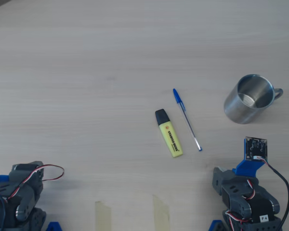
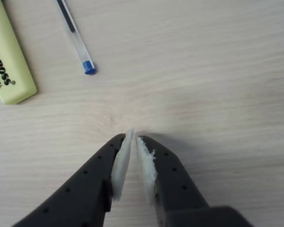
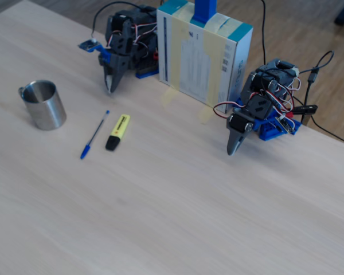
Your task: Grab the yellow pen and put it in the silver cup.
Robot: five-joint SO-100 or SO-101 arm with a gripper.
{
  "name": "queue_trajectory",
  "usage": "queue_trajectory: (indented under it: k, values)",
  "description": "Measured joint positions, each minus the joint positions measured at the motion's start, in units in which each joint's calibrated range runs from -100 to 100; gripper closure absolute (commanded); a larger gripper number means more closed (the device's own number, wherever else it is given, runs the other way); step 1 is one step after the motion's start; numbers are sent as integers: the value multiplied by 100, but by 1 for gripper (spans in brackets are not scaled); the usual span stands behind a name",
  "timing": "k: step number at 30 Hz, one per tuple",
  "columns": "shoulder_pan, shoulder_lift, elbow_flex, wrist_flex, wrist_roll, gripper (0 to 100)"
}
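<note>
Overhead view: pale wood-grain desk (image 1: 86, 57). Yellow pen (image 1: 169, 133) lies flat near the middle, black cap toward the top of the picture, body running down and slightly right, black print along it. Blue ballpoint pen (image 1: 186, 119), thin and clear-barrelled with a blue cap at its upper end, lies just to the right of the yellow pen, roughly parallel and apart from it. Silver cup (image 1: 247, 98) stands upright to the right, open mouth up, loop handle at its right side; its inside looks empty. It sits well apart from both pens. Folded arm (image 1: 248, 197) at lower right carries a small camera board; a second arm (image 1: 17, 195) sits at lower left. Two tape strips (image 1: 130, 211) on the near edge.

Wrist view: claw (image 2: 132, 135) points at bare desk, dark fingers with white pads (image 2: 119, 163) drawn nearly together, only a thin slit between the tips, nothing held. End of the yellow pen (image 2: 9, 71) at upper left; plugged back end of the ballpoint (image 2: 78, 42) beside it.

Fixed view: cup (image 3: 44, 104) at left, ballpoint (image 3: 95, 134) and yellow pen (image 3: 118, 132) side by side to its right. A printed box (image 3: 203, 54) stands between the two arms at the back.
</note>
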Motion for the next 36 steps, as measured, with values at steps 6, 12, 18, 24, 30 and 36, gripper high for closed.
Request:
queue_trajectory:
  k: [6,12,18,24,30,36]
  values:
    - [0,0,0,17,-21,98]
    - [0,0,0,17,-21,98]
    - [0,0,0,-25,-21,97]
    - [-396,58,0,-369,-31,82]
    - [-485,58,0,-427,-31,67]
    - [-696,291,-9,-645,-36,67]
